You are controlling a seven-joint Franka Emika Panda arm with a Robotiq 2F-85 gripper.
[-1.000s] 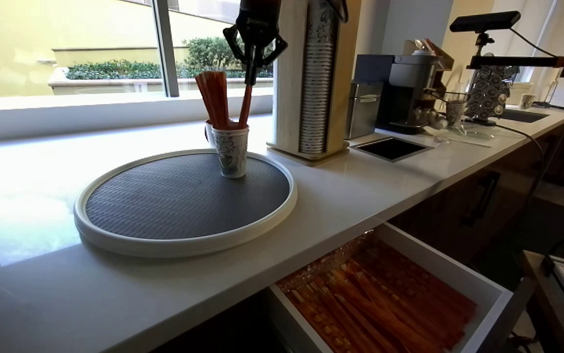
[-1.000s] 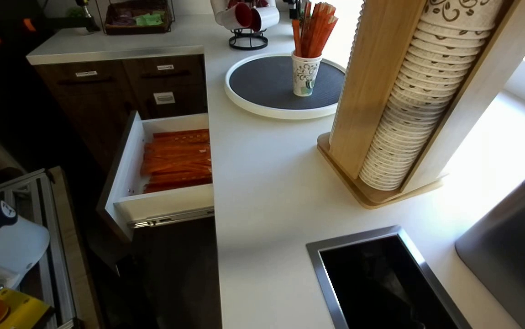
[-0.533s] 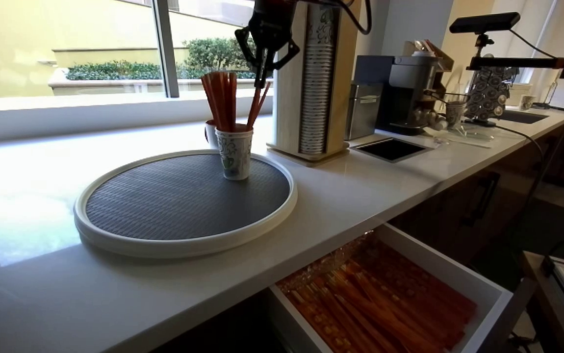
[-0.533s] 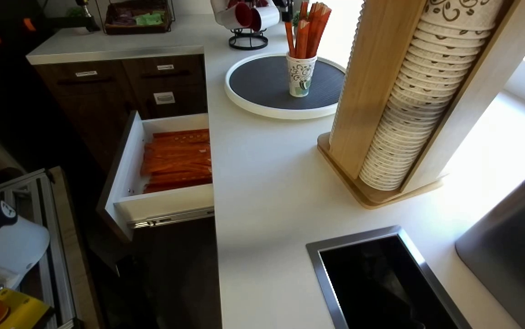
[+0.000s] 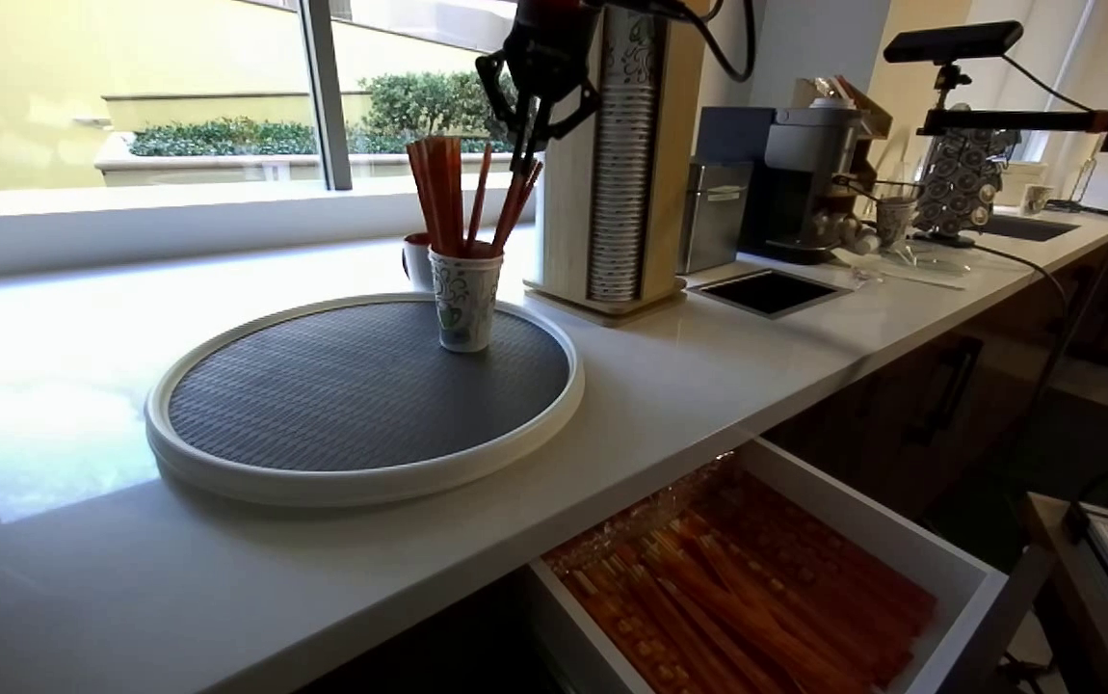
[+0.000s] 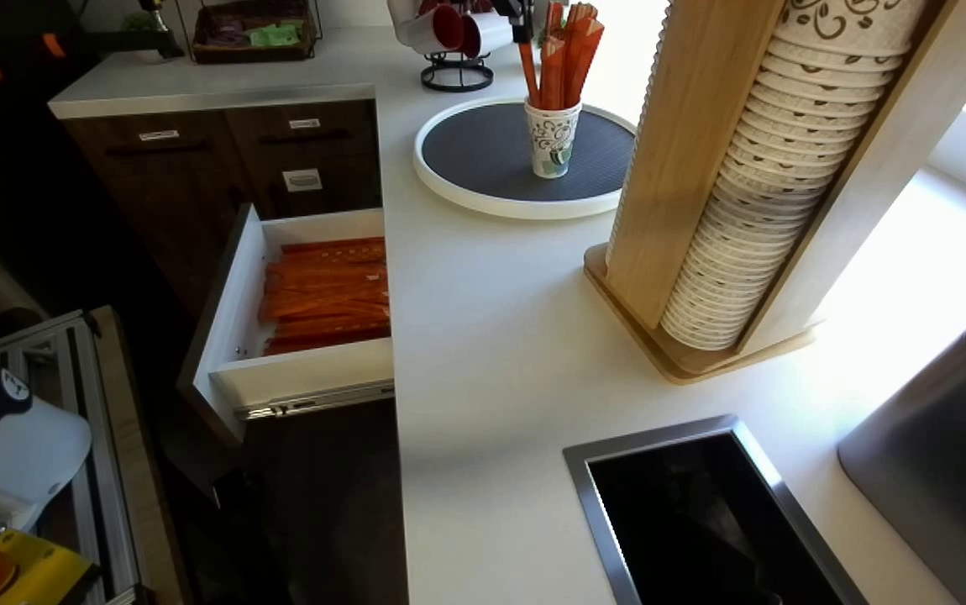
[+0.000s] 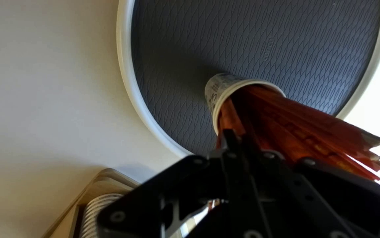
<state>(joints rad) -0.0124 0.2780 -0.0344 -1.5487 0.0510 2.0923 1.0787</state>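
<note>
pinching the upper part of a long orange packet, the gripper hangs above and slightly right of a patterned paper cup in an exterior view, its fingers drawn narrow; whether a neighbouring packet is caught too, i cannot tell. the pinched packet leans right, its lower end inside the cup. farther left, a thick bundle of orange packets leans left out of the same cup, and a slim packet stands between the two. the cup stands on the far right part of a round tray with a dark grey textured surface and a raised white rim. on the white counter, a wooden stand with a tall column of nested paper cups rises to the right of the tray, and a coffee machine sits farther right. a mug shows on the far side of the cup. below the counter, at the near right, an open drawer holds many more orange packets.
</note>
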